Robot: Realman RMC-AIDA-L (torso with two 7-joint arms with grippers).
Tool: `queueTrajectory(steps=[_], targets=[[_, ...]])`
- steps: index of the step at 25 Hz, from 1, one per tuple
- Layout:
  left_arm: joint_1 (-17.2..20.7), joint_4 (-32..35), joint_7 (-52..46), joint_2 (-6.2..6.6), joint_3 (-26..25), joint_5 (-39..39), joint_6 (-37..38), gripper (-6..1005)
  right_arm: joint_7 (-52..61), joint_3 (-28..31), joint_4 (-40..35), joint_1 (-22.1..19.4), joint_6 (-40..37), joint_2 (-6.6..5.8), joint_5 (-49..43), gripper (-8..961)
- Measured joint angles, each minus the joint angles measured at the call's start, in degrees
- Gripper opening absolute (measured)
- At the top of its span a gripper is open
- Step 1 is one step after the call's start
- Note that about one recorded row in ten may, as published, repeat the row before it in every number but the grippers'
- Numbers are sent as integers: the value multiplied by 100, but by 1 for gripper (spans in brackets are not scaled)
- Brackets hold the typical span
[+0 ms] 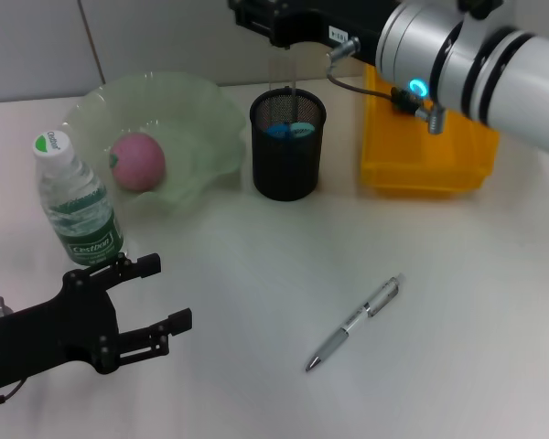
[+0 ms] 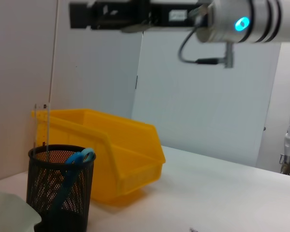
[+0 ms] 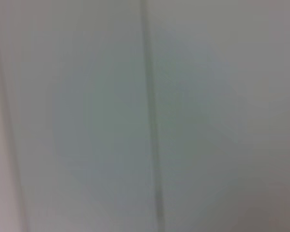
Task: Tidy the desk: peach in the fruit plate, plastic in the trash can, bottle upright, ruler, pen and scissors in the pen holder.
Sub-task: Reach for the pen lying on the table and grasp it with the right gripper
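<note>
- The left gripper (image 1: 160,294) is sitting at the lower left of the head view, low over the white table (image 1: 457,311), with its jaws spread apart and holding nothing.
- The water bottle (image 1: 76,201) is standing upright just above that gripper, at the left of the frame, its white cap with a green sticker facing up.
- The peach (image 1: 137,162) is lying inside the pale green fruit plate (image 1: 206,110), upper left of centre.
- The black mesh pen holder (image 1: 287,146) is standing just right of the plate, at upper centre; blue scissors (image 1: 291,130) are resting inside it, and a clear ruler (image 1: 284,78) is standing up out of its mouth.
- In the left wrist view the scissors' blue handle (image 2: 81,156) is leaning on the holder's rim (image 2: 53,150), with the ruler (image 2: 41,128) rising beside it.
- The yellow trash can (image 1: 421,155) is sitting right of the holder, partly hidden by the right arm.
- The right gripper (image 1: 261,16) is hanging at the top edge of the frame, above the pen holder; whether its jaws are apart or closed I cannot tell.
- The pen (image 1: 355,323) is lying diagonally on the table, lower right of centre, well apart from the holder and both grippers.
</note>
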Motion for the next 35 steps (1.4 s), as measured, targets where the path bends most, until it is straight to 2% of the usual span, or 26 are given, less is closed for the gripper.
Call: queueTrajectory(steps=[3, 9, 12, 16, 20, 24, 26, 31, 33, 35], targets=[[-7, 0, -23, -2, -1, 0, 0, 846, -38, 391, -387, -39, -1092, -6, 1, 658], [-10, 0, -26, -4, -60, 1, 0, 846, -375, 1654, -788, 171, -3622, -15, 2, 658], [-9, 0, -29, -4, -63, 1, 0, 846, -656, 2356, -810, 373, -4844, -19, -38, 658], [-8, 0, -34, -4, -63, 1, -53, 846, -1263, 3313, -486, 747, -6290, -67, -59, 658], [-8, 0, -88, -4, -61, 1, -84, 846, -1938, 3888, -37, 959, -7006, -92, -62, 658], [-8, 7, -189, 3, -61, 1, -106, 846, -2385, 4066, 409, 1091, -7458, -176, -63, 658], [-8, 7, -191, 6, -61, 0, -111, 846, -2534, 4101, 632, 1163, -7676, -248, -64, 658], [-8, 2, -193, 13, -61, 5, -132, 846, -2646, 4072, 1380, 1517, -8162, -545, -245, 659], [-8, 0, -194, 15, -62, 27, -141, 846, -2670, 4064, 1664, 1722, -8305, -587, -539, 659], [-8, 0, -194, 14, -62, 30, -143, 846, -2721, 4058, 1822, 1904, -8365, -571, -882, 659]])
